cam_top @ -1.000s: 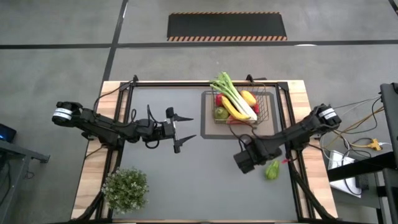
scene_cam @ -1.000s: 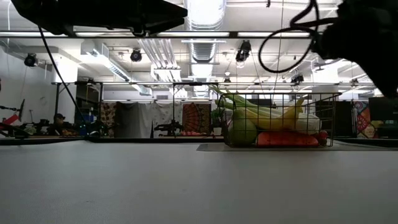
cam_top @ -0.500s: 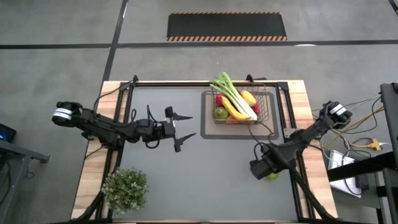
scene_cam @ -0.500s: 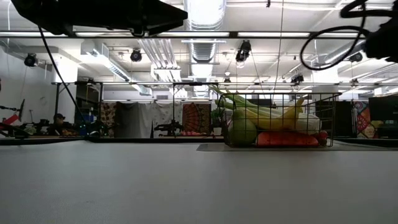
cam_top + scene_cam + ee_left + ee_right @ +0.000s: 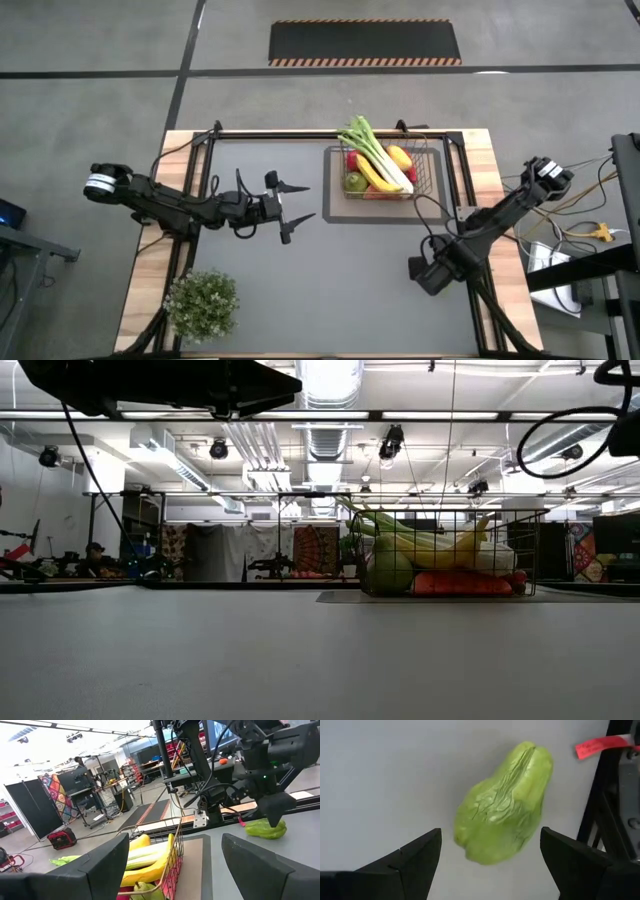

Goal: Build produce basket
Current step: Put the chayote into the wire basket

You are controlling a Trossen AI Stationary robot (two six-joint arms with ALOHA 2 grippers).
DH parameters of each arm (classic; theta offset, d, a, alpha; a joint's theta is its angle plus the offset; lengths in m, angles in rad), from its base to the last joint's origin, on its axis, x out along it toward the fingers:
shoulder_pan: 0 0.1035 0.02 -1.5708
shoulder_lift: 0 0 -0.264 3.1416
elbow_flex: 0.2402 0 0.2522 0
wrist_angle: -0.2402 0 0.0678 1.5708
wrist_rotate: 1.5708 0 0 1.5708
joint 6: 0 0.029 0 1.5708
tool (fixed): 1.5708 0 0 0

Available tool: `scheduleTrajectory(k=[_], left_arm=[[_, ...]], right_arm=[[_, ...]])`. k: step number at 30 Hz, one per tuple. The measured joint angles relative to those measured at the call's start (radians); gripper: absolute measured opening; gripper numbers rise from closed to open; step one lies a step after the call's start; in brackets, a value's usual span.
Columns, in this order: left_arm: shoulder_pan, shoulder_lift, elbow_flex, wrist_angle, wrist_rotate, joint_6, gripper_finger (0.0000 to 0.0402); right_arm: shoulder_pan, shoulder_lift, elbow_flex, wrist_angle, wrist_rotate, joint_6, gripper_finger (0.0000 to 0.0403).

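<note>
The wire basket (image 5: 385, 172) stands at the table's far right and holds a leek, a banana and other produce; it also shows in the low view (image 5: 445, 555) and the left wrist view (image 5: 170, 855). A green pepper (image 5: 505, 827) lies on its side on the mat near the right edge, also seen in the left wrist view (image 5: 265, 827). My right gripper (image 5: 430, 272) is open above it, pointing down, one finger on either side, and hides it in the high view. My left gripper (image 5: 300, 205) is open and empty, left of the basket.
A bushy potted plant (image 5: 202, 303) stands at the near left corner. The table's dark frame rail with a red tag (image 5: 597, 745) runs close beside the pepper. Bare mat (image 5: 320, 280) lies between the arms.
My right gripper has gone toward the table's right and near edges and now stands over the green pepper, which lay beside it a second ago and has kept its place.
</note>
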Motion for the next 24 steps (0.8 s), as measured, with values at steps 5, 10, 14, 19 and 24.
scheduleTrajectory(k=[5, 10, 14, 19, 24], left_arm=[[0.0, 0.0, 0.0, 0.0, 0.0, 0.0, 0.0299], [0.0, 0.0, 0.0, -0.004, 0.0, 0.0, 0.0299], [0.0, 0.0, 0.0, -0.01, 0.0, 0.0, 0.0299], [0.0, 0.0, 0.0, -0.016, 0.0, 0.0, 0.0299], [0.0, 0.0, 0.0, -0.016, -0.003, 0.0, 0.0299]], right_arm=[[0.0, 0.01, -0.038, 0.041, -0.001, 0.004, 0.0317], [0.0, 0.01, -0.071, 0.055, -0.001, 0.012, 0.0307], [0.0, 0.01, -0.082, 0.058, -0.002, 0.003, 0.0298], [0.0, 0.01, -0.085, 0.069, 0.008, -0.021, 0.0279], [0.0, 0.009, -0.085, 0.081, 0.02, -0.033, 0.0247]])
